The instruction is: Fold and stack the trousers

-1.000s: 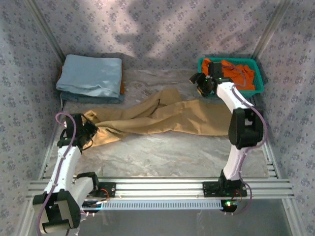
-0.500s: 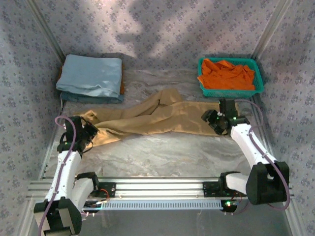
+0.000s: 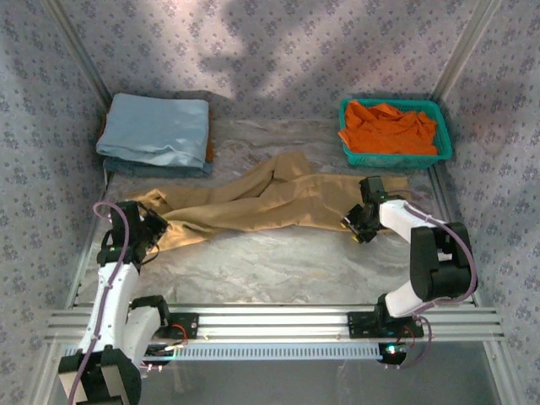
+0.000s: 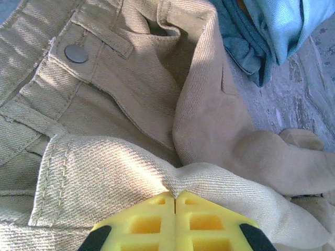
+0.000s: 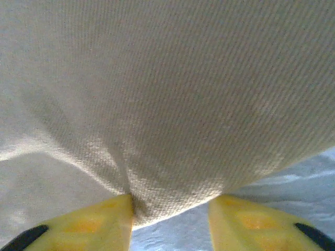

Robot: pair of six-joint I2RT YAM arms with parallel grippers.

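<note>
Across the middle of the table (image 3: 278,270) we see the trousers (image 3: 270,202) lying stretched from left to right, tan and rumpled, with one leg humped up toward the far side near the centre. Their waist end lies at the left, by the left arm (image 3: 114,278). The leg ends lie at the right, by the right arm (image 3: 422,245).

The left jaws are pressed together on the waist end. In the left wrist view the two yellow pads (image 4: 141,225) meet, with a fold of the tan cloth running into the seam between them (a metal button (image 4: 76,53) sits on the waistband just beyond).

The right jaws stand spread at the edge of the cloth at the leg end. In the right wrist view the yellow fingers (image 5: 89,219) are apart with the cloth's edge bulging between them. The finger on the left of that view touches the cloth. The other meets the cloth's edge at its tip.

At the far left corner we find the light blue folded cloth (image 3: 156,126), near the waist end; we cannot tell whether the two touch. At the far right sits the green basket (image 3: 445,153), holding the orange garment (image 3: 388,126), near the leg ends but apart from them.
</note>
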